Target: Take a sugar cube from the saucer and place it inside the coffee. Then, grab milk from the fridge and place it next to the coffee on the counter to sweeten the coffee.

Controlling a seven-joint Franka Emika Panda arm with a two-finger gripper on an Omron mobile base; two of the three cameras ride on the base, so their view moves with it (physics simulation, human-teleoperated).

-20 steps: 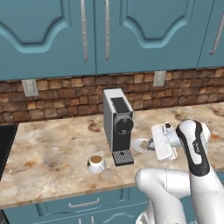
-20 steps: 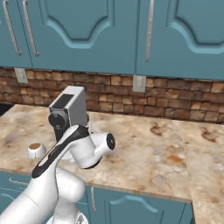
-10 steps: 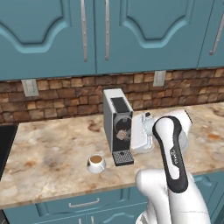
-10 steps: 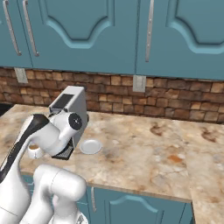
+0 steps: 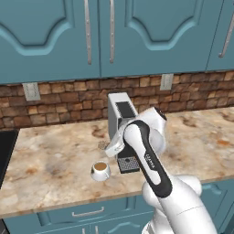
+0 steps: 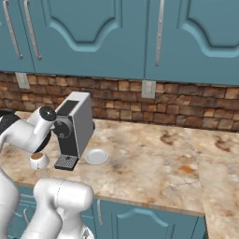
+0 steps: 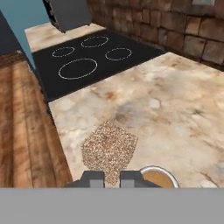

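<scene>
We see the jaws [image 7: 107,178] closed down on the sugar cube [image 7: 109,153], the tan speckled lump that juts out just ahead of the 2 dark finger tips in the hand view. The coffee [image 7: 156,178] sits just beside the jaws and slightly below them, its brown liquid and white rim at the lower edge of that view. From the left base camera we find the same cup [image 5: 100,170] on the table [image 5: 55,160], near the drip tray of the grey coffee machine [image 5: 122,114], with the speckled cube [image 5: 102,145] above and just behind it at the end of the arm. From the right base camera, the saucer [image 6: 96,156] lies on the far side of the coffee machine from the jaws, well apart from them, and nothing rests on it. Beyond the jaws in the hand view lies the black stovetop [image 7: 94,61] with its 4 ring marks.
</scene>
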